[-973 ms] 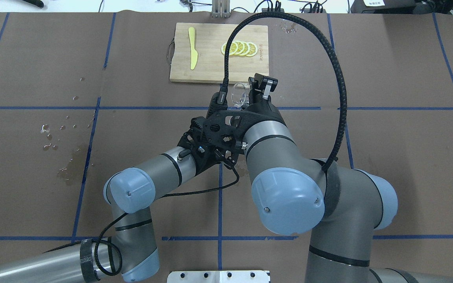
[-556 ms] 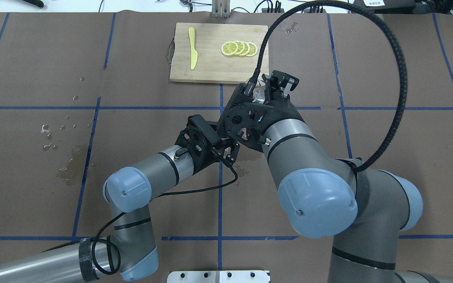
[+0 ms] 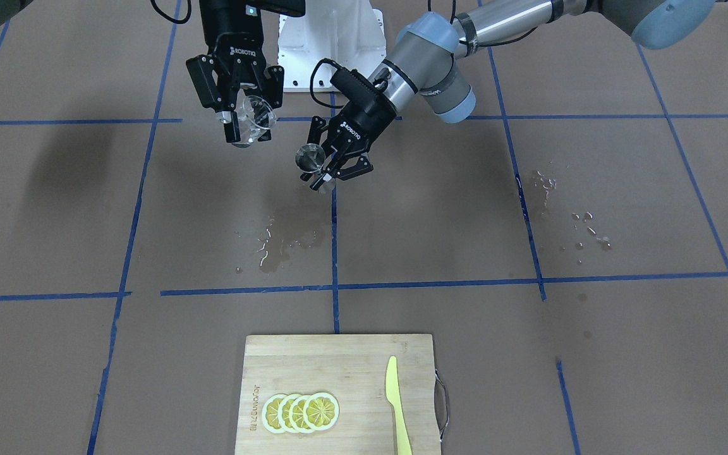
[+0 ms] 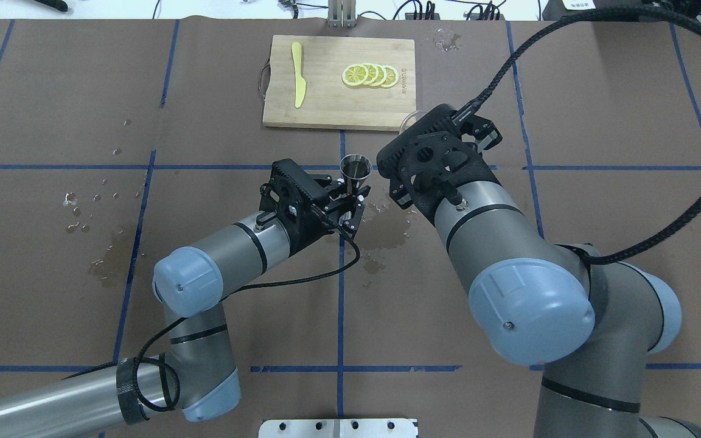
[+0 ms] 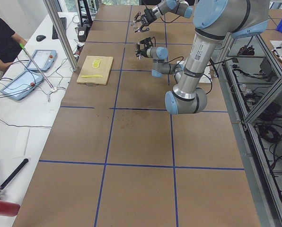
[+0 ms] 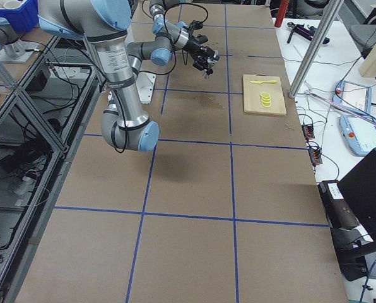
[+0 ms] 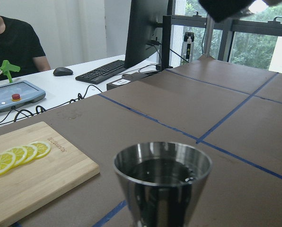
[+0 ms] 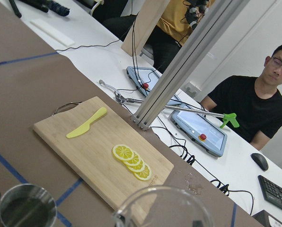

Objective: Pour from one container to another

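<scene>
My left gripper (image 4: 353,193) is shut on a small metal measuring cup (image 4: 355,170), held upright above the table's middle; the left wrist view shows dark liquid inside the cup (image 7: 162,182). In the front view the same cup (image 3: 309,158) sits in the left gripper (image 3: 327,169). My right gripper (image 3: 245,126) is shut on a clear glass (image 3: 255,112), held in the air apart from the metal cup, on the robot's right of it. From overhead only the glass's rim (image 4: 407,121) shows past the right wrist. The right wrist view shows the glass's rim (image 8: 162,205) and the metal cup (image 8: 27,208) at lower left.
A wooden cutting board (image 4: 326,97) at the far edge carries lemon slices (image 4: 370,75) and a yellow knife (image 4: 298,74). Wet patches (image 3: 282,243) lie on the brown paper under the grippers, with more droplets (image 4: 86,213) on the left. Operators sit beyond the table.
The right arm has swung to the right, carrying the glass away from above the left gripper. The metal cup, hidden under the right wrist before, is now in plain sight.
</scene>
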Motion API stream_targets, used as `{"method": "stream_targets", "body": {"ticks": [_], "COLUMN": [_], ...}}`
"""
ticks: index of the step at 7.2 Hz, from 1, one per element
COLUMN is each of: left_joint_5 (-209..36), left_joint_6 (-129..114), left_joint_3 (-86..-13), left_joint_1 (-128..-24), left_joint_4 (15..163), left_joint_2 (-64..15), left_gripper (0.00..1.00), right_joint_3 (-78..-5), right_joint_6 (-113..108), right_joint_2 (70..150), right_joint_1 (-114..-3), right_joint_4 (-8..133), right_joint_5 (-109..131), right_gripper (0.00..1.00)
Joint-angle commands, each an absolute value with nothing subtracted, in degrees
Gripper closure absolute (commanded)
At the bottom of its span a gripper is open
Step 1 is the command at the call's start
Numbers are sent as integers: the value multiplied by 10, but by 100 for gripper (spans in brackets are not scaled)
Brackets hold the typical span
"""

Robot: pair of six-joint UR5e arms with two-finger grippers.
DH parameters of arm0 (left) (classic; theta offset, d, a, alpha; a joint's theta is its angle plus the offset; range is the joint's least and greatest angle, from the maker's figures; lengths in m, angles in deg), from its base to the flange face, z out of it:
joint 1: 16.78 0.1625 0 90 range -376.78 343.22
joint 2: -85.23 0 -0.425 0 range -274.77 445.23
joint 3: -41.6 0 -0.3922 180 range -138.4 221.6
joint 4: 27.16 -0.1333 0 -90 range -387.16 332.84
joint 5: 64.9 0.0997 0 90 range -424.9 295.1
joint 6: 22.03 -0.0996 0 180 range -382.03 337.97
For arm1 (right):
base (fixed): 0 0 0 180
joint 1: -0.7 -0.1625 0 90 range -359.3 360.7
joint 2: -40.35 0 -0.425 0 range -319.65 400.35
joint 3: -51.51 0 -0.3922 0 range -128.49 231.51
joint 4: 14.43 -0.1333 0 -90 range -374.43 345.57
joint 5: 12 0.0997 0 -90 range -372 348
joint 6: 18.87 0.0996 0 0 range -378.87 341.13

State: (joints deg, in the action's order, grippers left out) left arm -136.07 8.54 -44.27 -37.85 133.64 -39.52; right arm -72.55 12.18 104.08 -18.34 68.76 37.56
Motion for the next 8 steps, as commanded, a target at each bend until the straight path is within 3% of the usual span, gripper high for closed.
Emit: {"method": "stream_targets", "body": {"ticks": [1,4,6,8], "left_joint_5": [-1291,-1275,-1275,-1270], "left_joint_6": [100,163,164,166], "left_joint_3": [-476,-481,-529,-588], "left_joint_1": [-395,-469,-498,-503], "left_joint_4": [1333,1328,1328,1328], "left_joint_2": [-364,-279,-173,-83], "left_gripper": [100,100,100,100], "right_joint_3": [-725,-723,-722,-720], "right_joint_6": [225,367,371,439], "right_joint_2": [1073,1131,1200,1217], "right_joint_1": [-184,-198,-235,-242], "right_joint_4": [646,646,645,645], "right_joint_5": [390,437,443,444], "right_gripper": [100,100,100,100]}}
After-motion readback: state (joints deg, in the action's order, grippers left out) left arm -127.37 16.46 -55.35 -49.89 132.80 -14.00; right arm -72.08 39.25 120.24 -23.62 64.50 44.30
